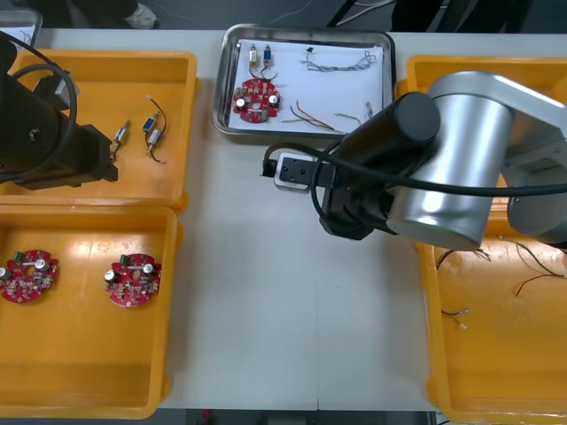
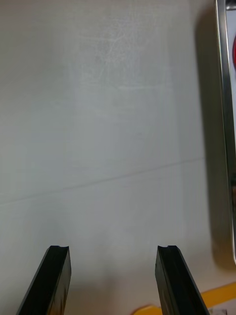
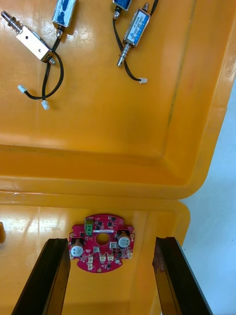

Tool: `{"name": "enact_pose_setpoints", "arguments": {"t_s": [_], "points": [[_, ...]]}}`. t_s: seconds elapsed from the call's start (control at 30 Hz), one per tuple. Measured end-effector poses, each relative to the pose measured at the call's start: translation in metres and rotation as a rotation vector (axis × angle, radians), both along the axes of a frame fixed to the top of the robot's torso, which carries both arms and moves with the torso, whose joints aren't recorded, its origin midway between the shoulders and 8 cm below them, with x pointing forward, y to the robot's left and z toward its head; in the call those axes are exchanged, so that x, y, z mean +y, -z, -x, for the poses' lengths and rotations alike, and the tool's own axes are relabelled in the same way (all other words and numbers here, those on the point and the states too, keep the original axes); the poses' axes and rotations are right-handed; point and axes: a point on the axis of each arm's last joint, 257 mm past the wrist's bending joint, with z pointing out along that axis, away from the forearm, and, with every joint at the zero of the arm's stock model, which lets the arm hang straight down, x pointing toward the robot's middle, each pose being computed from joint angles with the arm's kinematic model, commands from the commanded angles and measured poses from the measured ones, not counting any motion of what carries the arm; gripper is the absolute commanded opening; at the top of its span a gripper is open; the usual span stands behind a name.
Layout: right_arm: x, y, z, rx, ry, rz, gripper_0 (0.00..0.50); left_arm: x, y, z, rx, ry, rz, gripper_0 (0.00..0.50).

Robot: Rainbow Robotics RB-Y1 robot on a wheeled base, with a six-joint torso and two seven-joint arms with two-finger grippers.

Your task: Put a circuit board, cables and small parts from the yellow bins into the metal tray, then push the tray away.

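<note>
- Your right gripper hovers over bare counter, fingers apart and empty, with the tray rim just beside it.
- The tray holds a board, cables and small parts.
- Your left gripper, fingers apart, hangs above a bin board framed between its fingers.

Four yellow bins; two metal trays; three circuit boards.

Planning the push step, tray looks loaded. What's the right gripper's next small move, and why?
Probably ease the right gripper, open over bare table, up to the metal tray's near rim to start the push. The tray holds a circuit board, small metal parts and cables. The left gripper hovers open over a yellow bin.
</note>
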Motion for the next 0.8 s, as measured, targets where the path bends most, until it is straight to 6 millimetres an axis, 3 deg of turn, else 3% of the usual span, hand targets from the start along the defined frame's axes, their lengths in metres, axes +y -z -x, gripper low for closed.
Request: {"name": "enact_pose_setpoints", "arguments": {"t_s": [0.27, 0.53, 0.8], "points": [[-0.045, -0.030, 0.027, 0.113, 0.120, -0.076, 0.500, 0.000, 0.000, 0.000, 0.000, 0.000, 0.000, 0.500], [-0.092, -0.046, 0.052, 0.161, 0.233, -0.115, 0.500, 0.000, 0.000, 0.000, 0.000, 0.000, 0.000, 0.500], [-0.120, -0.060, 0.066, 0.150, 0.369, -0.266, 0.500, 0.000, 0.000, 0.000, 0.000, 0.000, 0.000, 0.500]]}}
